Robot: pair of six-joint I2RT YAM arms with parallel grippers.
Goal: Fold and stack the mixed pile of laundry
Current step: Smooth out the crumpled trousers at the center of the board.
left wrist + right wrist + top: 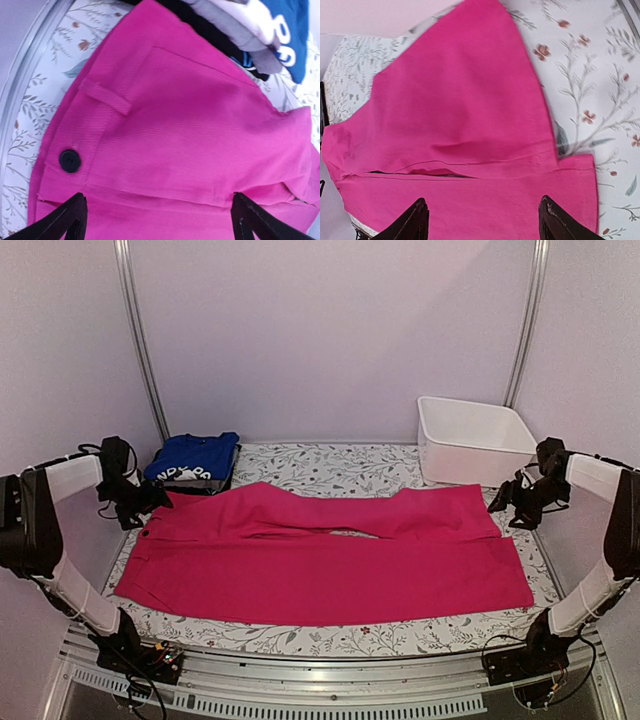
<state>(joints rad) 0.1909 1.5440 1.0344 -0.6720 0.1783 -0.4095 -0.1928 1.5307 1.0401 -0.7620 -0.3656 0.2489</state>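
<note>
The magenta-pink trousers (330, 560) lie spread flat across the table, waistband to the left and leg hems to the right. My left gripper (140, 502) hovers open over the waistband (190, 125), near its black button (70, 160), jaws wide with only flat cloth below (159, 200). At the hem end, my right gripper (510, 502) is open above the legs (465, 125), nothing between its fingers (482, 200). A folded royal-blue garment with white print (195, 455) tops a small stack at the back left; grey cloth (235, 30) shows beneath it.
A white rectangular bin (475, 440) stands at the back right corner. The floral table covering (330, 465) shows around the trousers. Metal frame posts rise at the back, and a rail runs along the near edge.
</note>
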